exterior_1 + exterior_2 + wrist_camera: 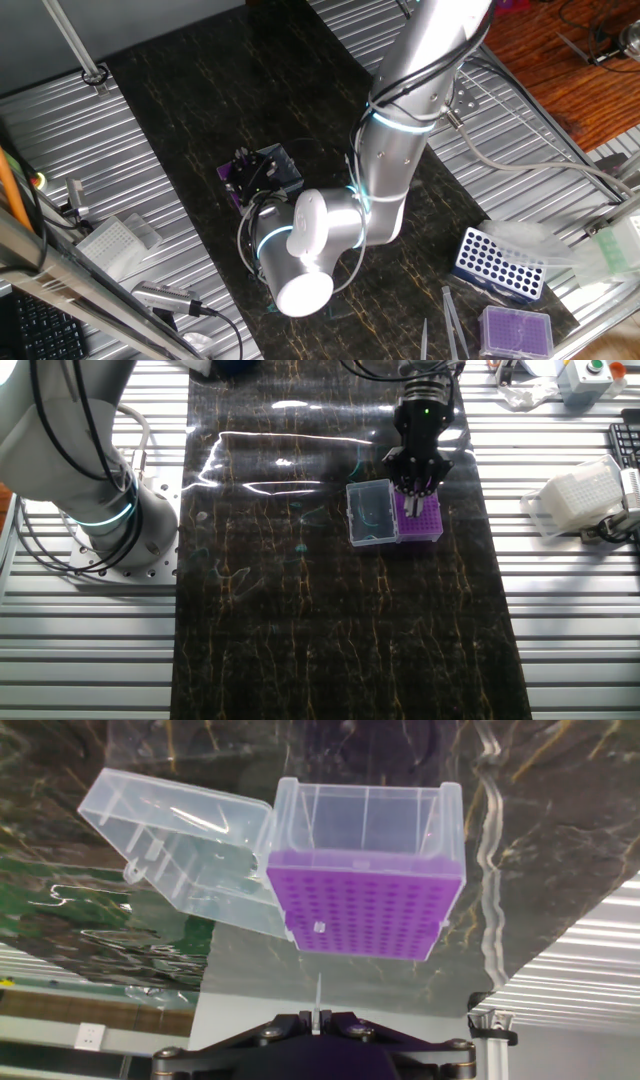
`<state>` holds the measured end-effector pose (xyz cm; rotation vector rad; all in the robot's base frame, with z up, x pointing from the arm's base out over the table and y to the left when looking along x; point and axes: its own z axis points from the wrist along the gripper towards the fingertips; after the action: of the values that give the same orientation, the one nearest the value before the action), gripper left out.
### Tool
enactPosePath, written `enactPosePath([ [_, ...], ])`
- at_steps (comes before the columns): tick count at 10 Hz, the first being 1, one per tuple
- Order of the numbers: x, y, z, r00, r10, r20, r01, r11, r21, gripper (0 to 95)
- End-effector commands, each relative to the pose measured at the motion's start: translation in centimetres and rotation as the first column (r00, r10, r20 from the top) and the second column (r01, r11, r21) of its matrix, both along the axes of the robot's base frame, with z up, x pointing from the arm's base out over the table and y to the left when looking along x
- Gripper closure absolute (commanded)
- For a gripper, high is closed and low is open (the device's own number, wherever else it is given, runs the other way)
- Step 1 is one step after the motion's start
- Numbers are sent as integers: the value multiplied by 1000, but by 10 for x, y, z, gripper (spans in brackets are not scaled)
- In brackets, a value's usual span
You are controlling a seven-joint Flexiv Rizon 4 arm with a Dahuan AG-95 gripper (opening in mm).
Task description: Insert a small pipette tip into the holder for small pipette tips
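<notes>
Gripper (418, 490) holds pipette tip (317, 995) above purple-topped holder (365, 910).

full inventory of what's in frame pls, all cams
holder for small pipette tips: 1, vivid purple grid, mid-mat under the gripper; clear lid hinged open at its side
small pipette tips: 2, clear, one between the fingers, above the grid, one standing in the grid
blue rack: 1, blue with round holes, on the mat, at its edge
paler purple box: 1, beside the blue rack
white tip box: 1, table edge
black mat: 1, table centre
gripper: 1, black, shut on the tip
arm: 1, silver
</notes>
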<state>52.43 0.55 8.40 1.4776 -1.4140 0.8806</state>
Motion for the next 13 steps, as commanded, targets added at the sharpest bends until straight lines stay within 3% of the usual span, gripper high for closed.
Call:
enactPosePath([
  [1, 0, -1, -2, 1000, 0, 5, 0, 1000, 1, 950],
  [10, 4, 3, -17, 999, -8, 47, 9, 1000, -13, 950],
  [13, 4, 3, -17, 999, -1, 43, 3, 1000, -31, 950],
])
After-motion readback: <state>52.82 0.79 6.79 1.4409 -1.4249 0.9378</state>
